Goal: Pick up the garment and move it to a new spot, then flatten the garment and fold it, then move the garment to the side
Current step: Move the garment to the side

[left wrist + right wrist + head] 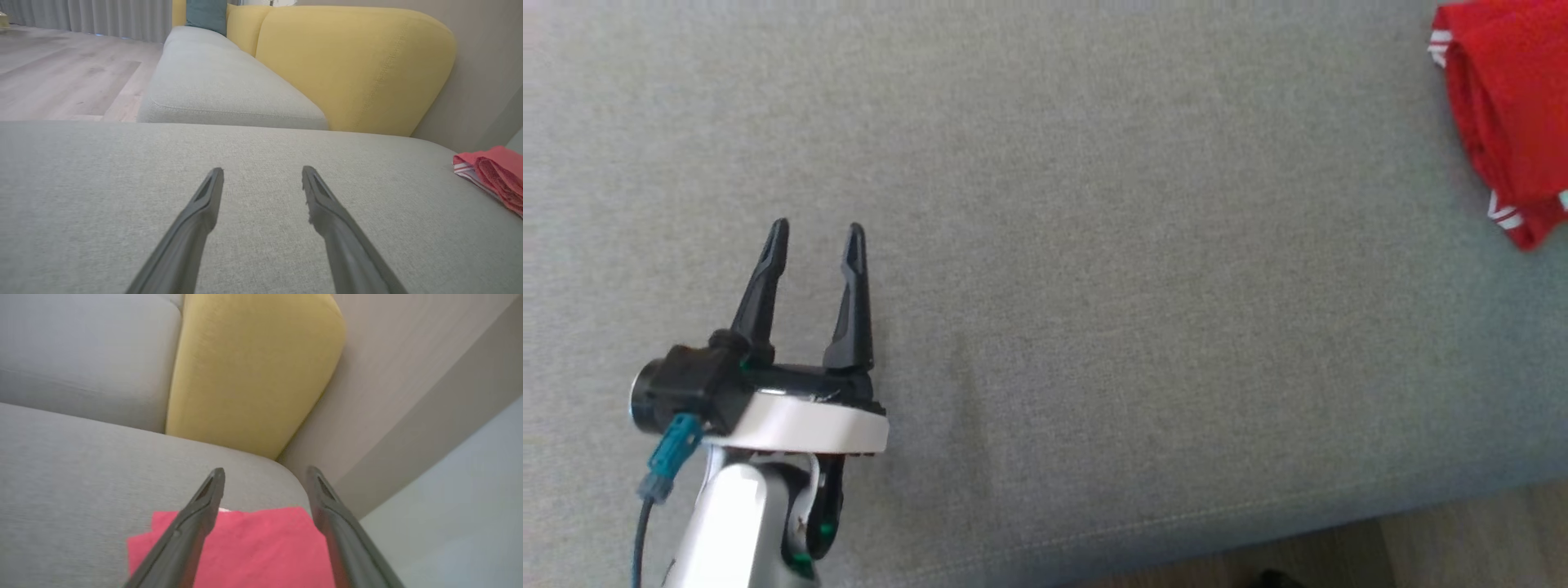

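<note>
The garment (1507, 114) is red with white stripes and lies folded at the far right of the grey sofa seat (1094, 245). It shows at the right edge of the left wrist view as the garment (494, 173). My left gripper (817, 233) hovers open over bare seat at the lower left, far from the cloth, with nothing between its fingers (206, 196). My right gripper (265, 475) is open above the garment (253, 547), its fingers spread over the red cloth near the seat's corner, not holding it.
A yellow back cushion (351, 61) and a second grey seat (216, 85) stand beyond the seat. A beige wall (408, 375) rises past the corner. Wood floor (1462, 539) shows along the seat's front edge at lower right.
</note>
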You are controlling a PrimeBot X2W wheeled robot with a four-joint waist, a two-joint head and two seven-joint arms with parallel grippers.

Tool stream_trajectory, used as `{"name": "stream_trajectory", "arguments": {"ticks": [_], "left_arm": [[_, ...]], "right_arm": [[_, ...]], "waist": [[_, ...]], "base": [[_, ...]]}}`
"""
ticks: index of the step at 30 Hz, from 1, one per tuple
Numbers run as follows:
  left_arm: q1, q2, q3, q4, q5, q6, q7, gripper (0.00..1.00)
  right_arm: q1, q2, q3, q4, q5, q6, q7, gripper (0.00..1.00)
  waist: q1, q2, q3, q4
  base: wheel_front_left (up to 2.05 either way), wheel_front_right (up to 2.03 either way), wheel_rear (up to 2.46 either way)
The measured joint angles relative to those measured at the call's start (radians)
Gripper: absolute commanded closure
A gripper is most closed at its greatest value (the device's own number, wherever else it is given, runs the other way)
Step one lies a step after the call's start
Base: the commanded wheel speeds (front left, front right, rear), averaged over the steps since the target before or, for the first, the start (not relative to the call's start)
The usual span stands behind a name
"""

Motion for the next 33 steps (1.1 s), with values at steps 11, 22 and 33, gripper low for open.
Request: {"name": "stream_trajectory", "arguments": {"ticks": [11,22,33], "left_arm": [[0.021,-0.023,0.046,0.031,-0.029,0.044,0.0,0.0],[0.125,-0.038,0.081,0.067,-0.03,0.08,0.0,0.0],[0.213,-0.04,0.07,0.117,-0.022,0.095,0.0,0.0]], "right_arm": [[0.155,0.195,0.052,-0.1,0.088,0.0,-0.142,0.0],[0.405,0.315,0.1,-0.226,0.124,0.0,-0.205,0.0],[0.692,0.329,0.218,-0.308,0.318,0.0,-0.233,0.0]], "waist": [[0.0,0.0,-0.142,0.029],[-0.0001,0.0,-0.295,0.078],[-0.0001,0.0,-0.387,0.103]], "base": [[0.0,0.0,0.0],[0.0,0.0,0.0],[0.0,0.0,0.0]]}}
